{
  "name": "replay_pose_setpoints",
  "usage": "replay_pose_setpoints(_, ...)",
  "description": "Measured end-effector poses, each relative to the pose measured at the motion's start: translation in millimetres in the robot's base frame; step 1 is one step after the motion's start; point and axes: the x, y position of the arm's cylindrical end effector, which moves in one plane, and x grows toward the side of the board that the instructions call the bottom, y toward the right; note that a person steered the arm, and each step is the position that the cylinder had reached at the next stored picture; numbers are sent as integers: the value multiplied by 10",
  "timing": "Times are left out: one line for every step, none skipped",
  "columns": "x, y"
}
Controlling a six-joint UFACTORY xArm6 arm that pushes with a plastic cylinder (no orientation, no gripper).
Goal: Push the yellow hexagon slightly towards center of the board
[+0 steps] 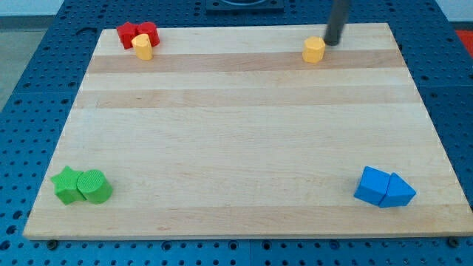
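Observation:
The yellow hexagon (314, 49) sits near the top edge of the wooden board (236, 140), right of the middle. My tip (332, 42) is just to the hexagon's upper right, very close to it; I cannot tell whether it touches. The rod rises out of the view's top.
At the top left, two red blocks (137, 33) sit together with a second yellow block (143, 47) against them. A green star (67, 184) and green cylinder (94, 185) sit at bottom left. A blue cube (372, 185) and blue triangle (400, 192) sit at bottom right.

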Motion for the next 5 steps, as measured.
replay_pose_setpoints(434, -282)
replay_pose_setpoints(449, -237)
replay_pose_setpoints(256, 27)
replay_pose_setpoints(490, -44)
replay_pose_setpoints(998, -387)
